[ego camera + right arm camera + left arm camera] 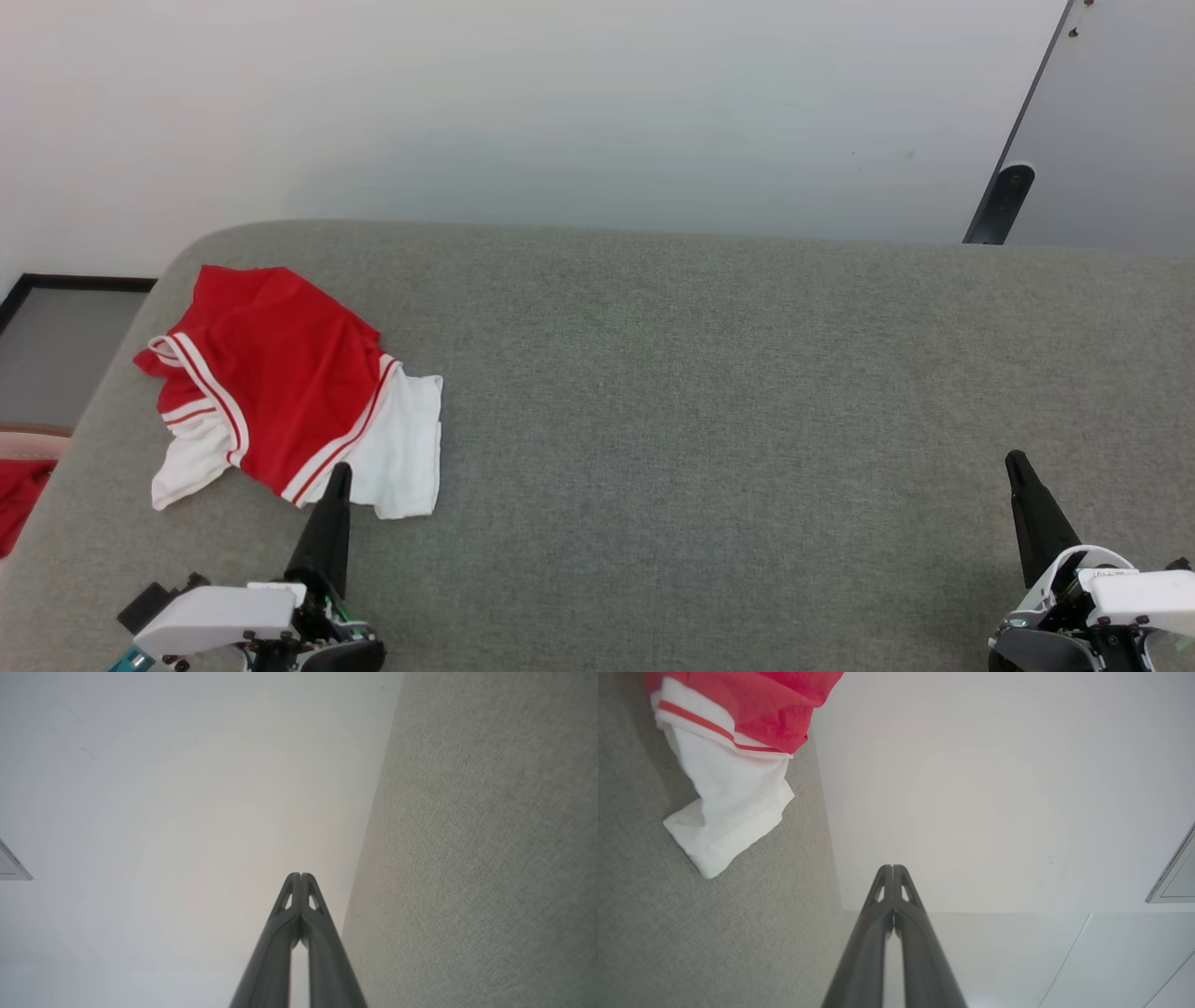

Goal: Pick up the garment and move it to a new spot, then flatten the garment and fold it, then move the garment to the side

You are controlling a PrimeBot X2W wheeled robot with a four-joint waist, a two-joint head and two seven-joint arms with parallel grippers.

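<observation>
Grabbing too little is my main worry. The garment [280, 383] lies crumpled, not flat, toward the 10 o'clock corner of the grey cushion [700, 392], with one white sleeve [406, 448] spilling out at its 4 o'clock side. If I nip that sleeve alone, I judge the red body would trail and bunch worse, or drag toward the cushion's rounded edge at 9 o'clock and slip off. Pinching through several layers could also carry a crease into the flattening step.

My left pincer [338, 472] is fully closed with nothing between its fingers; going in like that would only shove the cloth, so it must spread first. In the head view its tip sits at the garment's 6 o'clock hem, where red meets the white sleeve, but I cannot tell whether it touches. In the left wrist view the cloth lies at 10 o'clock from the closed tips, apart from them.

My right pincer [1016, 463] is likewise closed and empty, well apart from the garment, at the cushion's 4 o'clock.
</observation>
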